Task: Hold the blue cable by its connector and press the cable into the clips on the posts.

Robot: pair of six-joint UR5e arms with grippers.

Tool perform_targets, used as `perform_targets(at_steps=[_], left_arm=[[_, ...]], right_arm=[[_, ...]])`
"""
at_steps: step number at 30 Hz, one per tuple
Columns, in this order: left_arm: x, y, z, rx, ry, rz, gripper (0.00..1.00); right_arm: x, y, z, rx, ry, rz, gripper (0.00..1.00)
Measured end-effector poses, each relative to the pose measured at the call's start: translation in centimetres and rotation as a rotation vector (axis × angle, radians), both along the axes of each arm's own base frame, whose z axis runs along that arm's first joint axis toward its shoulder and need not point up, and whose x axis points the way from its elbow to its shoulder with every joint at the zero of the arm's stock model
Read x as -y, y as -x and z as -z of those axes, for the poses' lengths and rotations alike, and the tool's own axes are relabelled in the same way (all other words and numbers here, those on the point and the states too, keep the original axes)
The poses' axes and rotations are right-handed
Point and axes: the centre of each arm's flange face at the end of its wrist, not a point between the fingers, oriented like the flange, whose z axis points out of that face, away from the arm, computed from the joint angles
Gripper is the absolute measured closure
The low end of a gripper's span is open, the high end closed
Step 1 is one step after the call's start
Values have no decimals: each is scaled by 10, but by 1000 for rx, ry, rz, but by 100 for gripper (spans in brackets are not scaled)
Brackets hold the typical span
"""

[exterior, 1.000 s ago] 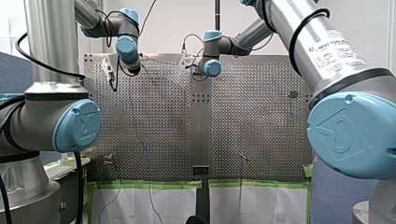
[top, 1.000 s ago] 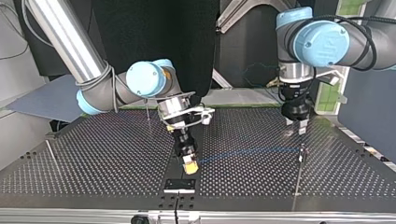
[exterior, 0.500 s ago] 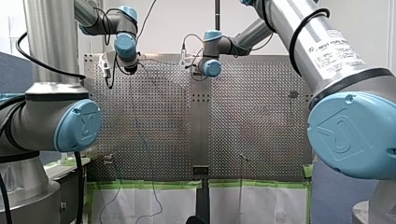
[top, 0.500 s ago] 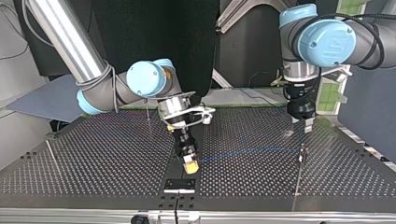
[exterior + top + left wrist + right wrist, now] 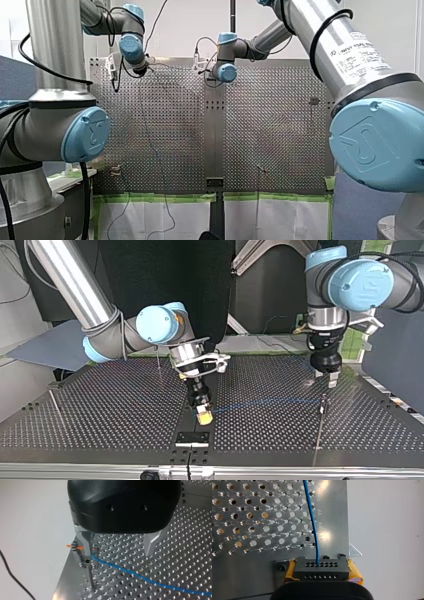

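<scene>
The blue cable (image 5: pixel 265 402) stretches low over the perforated table (image 5: pixel 110 405), from the middle to a thin post (image 5: pixel 323 412) at the top view's right. Its black connector (image 5: pixel 321 569) sits between the yellow pads (image 5: pixel 355 572) of my right gripper (image 5: pixel 203 415), which is shut on it. At the post (image 5: pixel 89 573) the cable (image 5: pixel 130 573) meets a clip beside one metal finger (image 5: pixel 84 542) of my left gripper (image 5: pixel 117 553). That gripper (image 5: pixel 328 378) is open, holds nothing, and hangs just behind and above the post.
Two more thin posts stand on the table, one behind my right gripper (image 5: pixel 158 360) and one near the top view's left edge (image 5: pixel 55 405). A black block (image 5: pixel 192 438) sits at the table's near edge, just ahead of the connector.
My left arm has risen and drifted toward the top view's right, away from the post, with its gripper still open. My right arm and the connector have not moved.
</scene>
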Motion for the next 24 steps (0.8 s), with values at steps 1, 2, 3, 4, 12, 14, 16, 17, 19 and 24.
perform_targets(at_steps=[1, 2, 3, 4, 12, 14, 16, 17, 19, 24], left_arm=[[-1, 1, -1, 2, -7, -6, 0], [-2, 1, -3, 4, -12, -12, 0], [-3, 2, -5, 7, -18, -17, 0], [-4, 3, -6, 11, -21, -19, 0], [-5, -2, -23, 75, -59, 5, 0], [-5, -4, -26, 92, -65, 16, 0], [-4, -6, -29, 103, -73, 29, 0], [-4, -7, -30, 107, -76, 35, 0], [-4, -8, -31, 111, -82, 48, 0], [-4, -9, -30, 110, -85, 58, 0]], right_arm=[[0, 0, 0, -1, -1, 2, 100], [0, 0, 0, -1, -2, 2, 100], [0, 0, 0, -1, -3, 3, 100], [0, 1, 0, -1, -3, 4, 100], [2, 2, 2, -9, -9, 11, 100], [2, 3, 3, -16, -10, 14, 100], [2, 3, 4, -22, -11, 16, 100], [2, 3, 4, -24, -11, 16, 100], [1, 3, 4, -28, -12, 17, 100], [1, 3, 5, -30, -13, 20, 100]])
